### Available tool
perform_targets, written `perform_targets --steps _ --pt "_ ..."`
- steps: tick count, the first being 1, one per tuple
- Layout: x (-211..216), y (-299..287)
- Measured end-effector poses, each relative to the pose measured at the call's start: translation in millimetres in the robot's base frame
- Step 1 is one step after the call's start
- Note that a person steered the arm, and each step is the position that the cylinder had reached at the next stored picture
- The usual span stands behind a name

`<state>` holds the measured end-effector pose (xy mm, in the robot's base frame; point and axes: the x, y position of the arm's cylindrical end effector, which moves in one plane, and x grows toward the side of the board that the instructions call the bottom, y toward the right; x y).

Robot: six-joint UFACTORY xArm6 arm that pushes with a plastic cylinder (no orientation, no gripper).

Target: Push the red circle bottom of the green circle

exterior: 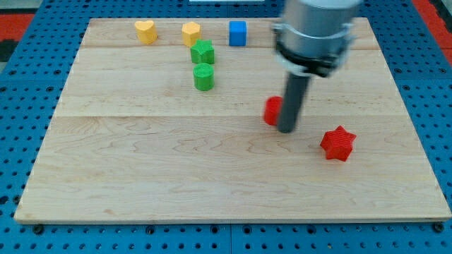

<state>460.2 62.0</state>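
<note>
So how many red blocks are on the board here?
2. A red circle sits mid-board, partly hidden behind my tip; a red star lies to its lower right.

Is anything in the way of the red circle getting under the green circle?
Nothing visible is. My tip sits right against the red circle, on its right side. Only bare board lies between it and the spot below the green circle.

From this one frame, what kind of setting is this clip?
Probably a lab tabletop rig: a wooden board on blue perforated matting, small coloured blocks like the red star, and my tip beside the red circle.
</note>
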Motion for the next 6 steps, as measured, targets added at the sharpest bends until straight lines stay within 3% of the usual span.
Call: perform_targets --steps 1,2,3,4,6 --pt "-30 -36" --pt "-17 50" --pt "-78 9" --pt "-60 -41" --pt "-40 -62"
